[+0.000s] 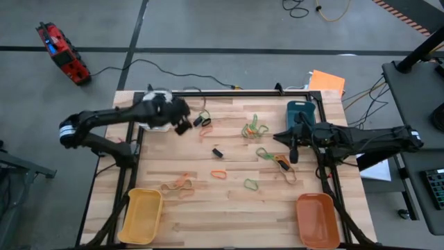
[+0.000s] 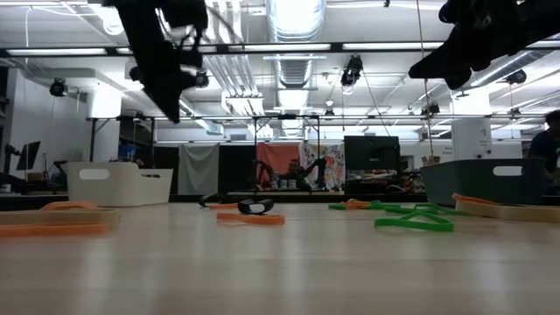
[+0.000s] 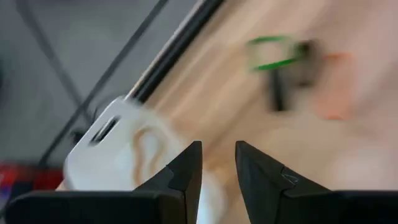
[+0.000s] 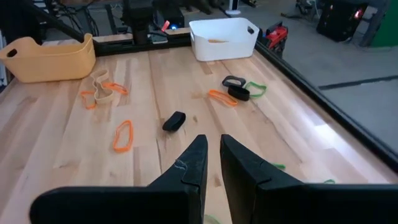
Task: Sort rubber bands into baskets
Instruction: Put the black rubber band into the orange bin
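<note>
Rubber bands lie loose on the wooden table: a green bunch [image 1: 254, 128], an orange loop [image 1: 218, 174], a tan and orange clump [image 1: 179, 185], a black one [image 1: 217, 152]. The white basket [image 1: 158, 92] stands at the far left, the teal basket [image 1: 300, 113] at the far right, the yellow basket [image 1: 141, 215] at the near left, the orange basket [image 1: 318, 221] at the near right. My left gripper [image 1: 184, 126] hangs above the table beside the white basket [image 3: 118, 149], slightly open and empty [image 3: 217, 149]. A tan band [image 3: 149, 143] lies in that basket. My right gripper [image 1: 293, 154] hovers near the teal basket, shut and empty [image 4: 212, 142].
A black and a green band [image 1: 202, 121] lie just right of my left gripper. Green and tan bands [image 1: 274, 158] lie by my right gripper. A black rail [image 1: 236, 92] runs along the table's far edge. Bare wood shows between the yellow and orange baskets.
</note>
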You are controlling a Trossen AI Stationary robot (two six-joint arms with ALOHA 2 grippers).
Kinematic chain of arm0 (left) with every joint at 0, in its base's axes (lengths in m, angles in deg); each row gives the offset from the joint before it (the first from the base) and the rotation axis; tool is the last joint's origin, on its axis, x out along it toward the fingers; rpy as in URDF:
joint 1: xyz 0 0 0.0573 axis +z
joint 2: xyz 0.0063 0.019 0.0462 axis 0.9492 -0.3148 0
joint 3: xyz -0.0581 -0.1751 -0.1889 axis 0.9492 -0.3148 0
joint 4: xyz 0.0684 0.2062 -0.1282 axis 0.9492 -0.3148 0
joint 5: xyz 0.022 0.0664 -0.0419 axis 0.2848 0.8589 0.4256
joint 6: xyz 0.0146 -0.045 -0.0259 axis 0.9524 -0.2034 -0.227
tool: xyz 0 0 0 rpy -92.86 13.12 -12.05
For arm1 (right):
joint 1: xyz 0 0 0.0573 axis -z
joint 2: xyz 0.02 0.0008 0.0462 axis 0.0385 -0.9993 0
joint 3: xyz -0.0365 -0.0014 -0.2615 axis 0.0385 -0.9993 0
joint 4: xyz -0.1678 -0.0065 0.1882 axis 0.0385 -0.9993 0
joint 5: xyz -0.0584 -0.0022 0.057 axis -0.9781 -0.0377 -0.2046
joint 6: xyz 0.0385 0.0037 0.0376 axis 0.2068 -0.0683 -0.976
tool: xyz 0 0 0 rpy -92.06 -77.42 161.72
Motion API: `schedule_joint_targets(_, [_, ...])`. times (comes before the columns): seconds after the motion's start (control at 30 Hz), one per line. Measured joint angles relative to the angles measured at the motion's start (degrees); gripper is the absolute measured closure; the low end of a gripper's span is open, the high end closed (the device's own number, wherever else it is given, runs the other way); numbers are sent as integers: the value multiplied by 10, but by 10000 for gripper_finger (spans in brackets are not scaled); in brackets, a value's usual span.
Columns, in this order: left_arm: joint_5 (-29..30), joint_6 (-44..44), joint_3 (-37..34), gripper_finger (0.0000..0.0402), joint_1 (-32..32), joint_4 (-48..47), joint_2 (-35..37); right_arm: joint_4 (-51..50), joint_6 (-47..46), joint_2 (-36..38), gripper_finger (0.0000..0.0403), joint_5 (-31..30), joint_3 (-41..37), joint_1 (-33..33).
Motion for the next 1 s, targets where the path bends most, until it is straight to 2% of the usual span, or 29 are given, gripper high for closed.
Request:
schedule_joint_targets(0.17, [2, -17, 0, 319, -151, 19, 37, 27, -25, -27, 367, 0, 0, 0])
schedule_joint_targets(0.3, [6, -16, 0, 319, -268, 68, 61, 29, -48, -46, 367, 0, 5, 0])
schedule_joint_targets(0.4, [36, -5, 0, 319, -346, 112, 73, 33, -81, -59, 367, 0, 11, 0])
schedule_joint_targets(0.53, [105, 12, 0, 319, -427, 144, 77, 72, -109, -83, 367, 0, 21, 0])
schedule_joint_targets(0.7, [158, 16, -20, 319, -478, 169, 72, 156, -109, -134, 367, 2, 47, 0])
schedule_joint_targets(0.87, [150, 45, -100, 319, -483, 276, 85, 160, -101, -225, 367, 5, 111, 0])
schedule_joint_targets(1.0, [113, 107, -177, 319, -477, 417, 106, 120, -79, -304, 367, 5, 180, -1])
